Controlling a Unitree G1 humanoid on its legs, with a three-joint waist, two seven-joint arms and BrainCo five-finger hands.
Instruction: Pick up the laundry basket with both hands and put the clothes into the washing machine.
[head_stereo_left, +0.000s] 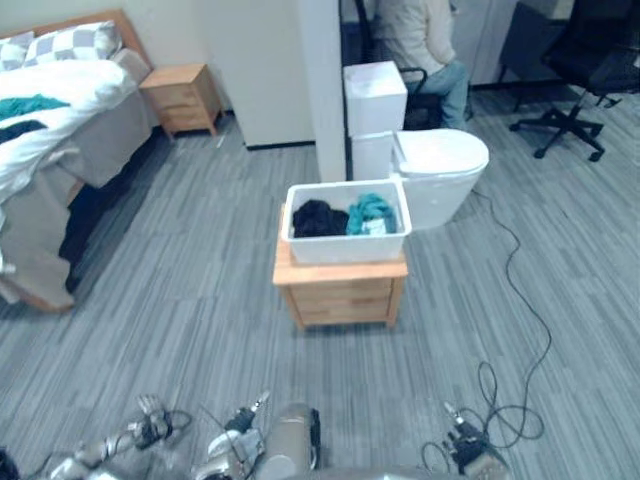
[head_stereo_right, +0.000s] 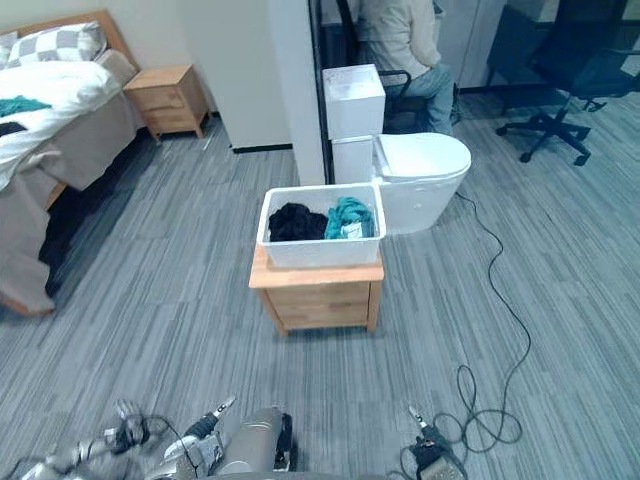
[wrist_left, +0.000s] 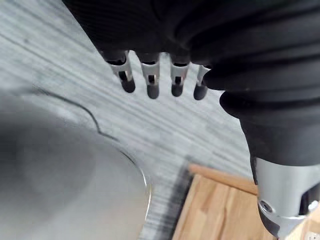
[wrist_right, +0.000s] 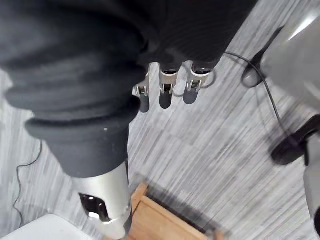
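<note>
**Two empty robot hands, basket on the counter**

The left robot hand (wrist_left: 172, 75) and the right robot hand (wrist_right: 165, 85) hang low over the grey floor (head_stereo_left: 150, 300). Their fingers are straight and relaxed, holding nothing. Well ahead of them, the white laundry basket (head_stereo_left: 347, 240) sits on a small wooden counter (head_stereo_left: 340, 295), with black clothes (head_stereo_left: 318, 218) and teal clothes (head_stereo_left: 370, 212) side by side inside it. A bed (head_stereo_left: 60, 110) stands far to the left, and a person (head_stereo_left: 420, 40) sits at the back.
</note>
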